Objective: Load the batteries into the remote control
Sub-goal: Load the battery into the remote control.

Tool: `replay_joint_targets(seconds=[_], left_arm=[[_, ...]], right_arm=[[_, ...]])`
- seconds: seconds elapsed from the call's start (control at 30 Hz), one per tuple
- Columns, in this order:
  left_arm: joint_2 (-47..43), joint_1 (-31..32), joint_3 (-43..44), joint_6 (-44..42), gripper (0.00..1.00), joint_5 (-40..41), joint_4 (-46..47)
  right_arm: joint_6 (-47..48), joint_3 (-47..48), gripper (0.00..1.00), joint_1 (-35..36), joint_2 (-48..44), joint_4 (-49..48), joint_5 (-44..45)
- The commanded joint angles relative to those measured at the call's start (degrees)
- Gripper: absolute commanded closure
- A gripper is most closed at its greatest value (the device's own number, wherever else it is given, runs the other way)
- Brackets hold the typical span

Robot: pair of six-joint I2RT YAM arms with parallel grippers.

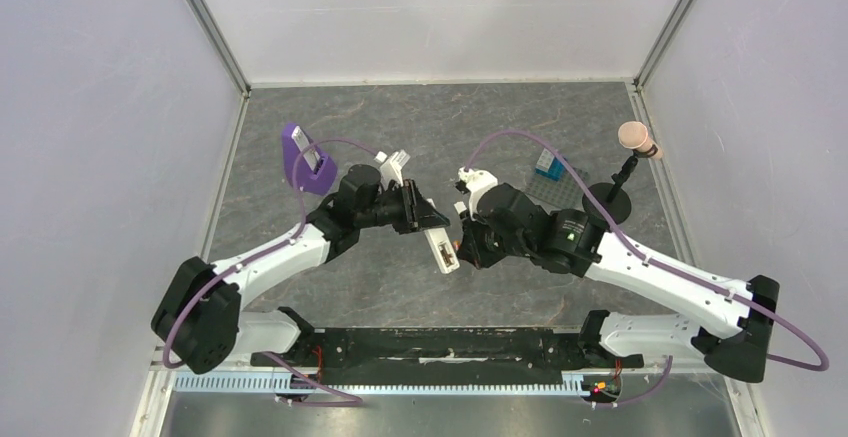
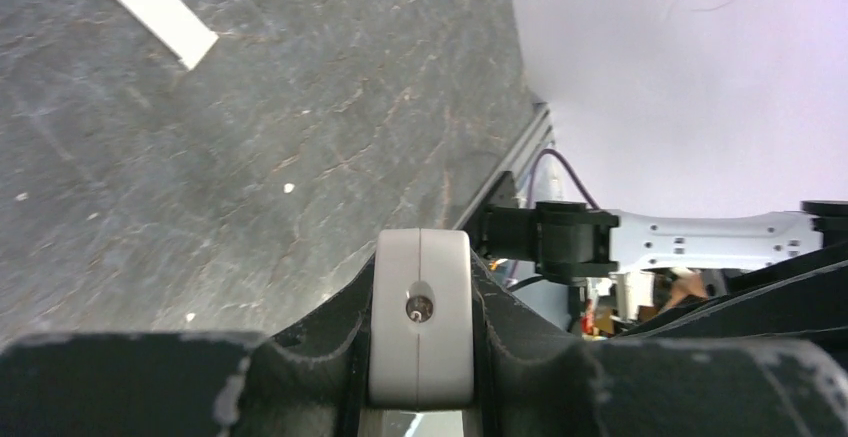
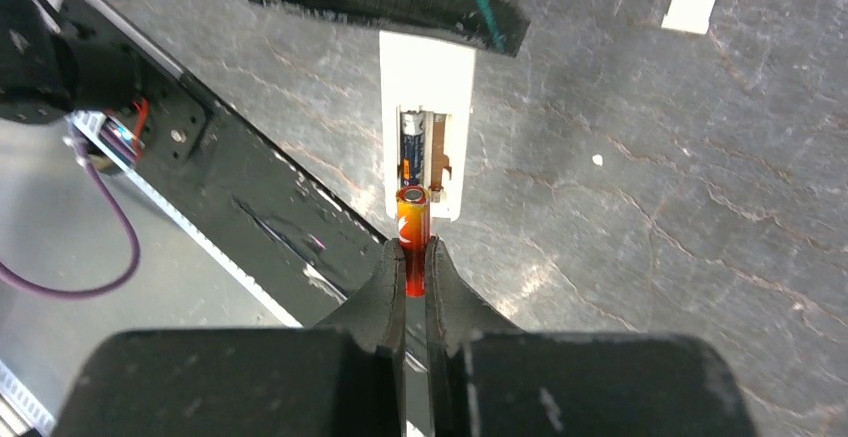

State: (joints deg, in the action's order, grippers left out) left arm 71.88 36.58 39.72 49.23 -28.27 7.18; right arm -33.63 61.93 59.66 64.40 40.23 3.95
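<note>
**Red-orange battery lined up at the remote control bay**

Top external: left gripper clamped on the upper end of the remote control, mid-table. Right gripper right at its side, near the lower end. Purple stand off to the left, blue box beyond the right arm.

Left wrist: left gripper closed narrow on the remote's white end, fingers snug on both sides. White strip flat on the table, well apart.

Right wrist: right gripper pinched tight on the red-orange battery, tip pointing at the remote. Back compartment open, dark battery seated in the left slot, metal contact showing in the right slot. Red-orange tip overlapping the remote's near end, in line with the dark cell. Cannot tell whether touching.
</note>
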Motion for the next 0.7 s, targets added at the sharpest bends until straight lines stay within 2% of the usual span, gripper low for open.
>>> replay_joint_targets(seconds=[0.0,0.23,0.67], left_arm=[[2.79,0.49,-1.02,9.85,0.98,-6.02,14.54],[5.30,1.37,-5.60,14.04,0.98,-6.41,22.48],[5.91,1.84,-7.49,14.52,0.98,-6.62,25.81]], right_arm=[[3.73,4.25,1.00,-0.16,3.57,8.27,-2.93],[4.87,4.16,1.00,-0.15,5.75,8.89,-3.26],[4.19,2.84,1.00,-0.15,8.22,5.88,-3.77]])
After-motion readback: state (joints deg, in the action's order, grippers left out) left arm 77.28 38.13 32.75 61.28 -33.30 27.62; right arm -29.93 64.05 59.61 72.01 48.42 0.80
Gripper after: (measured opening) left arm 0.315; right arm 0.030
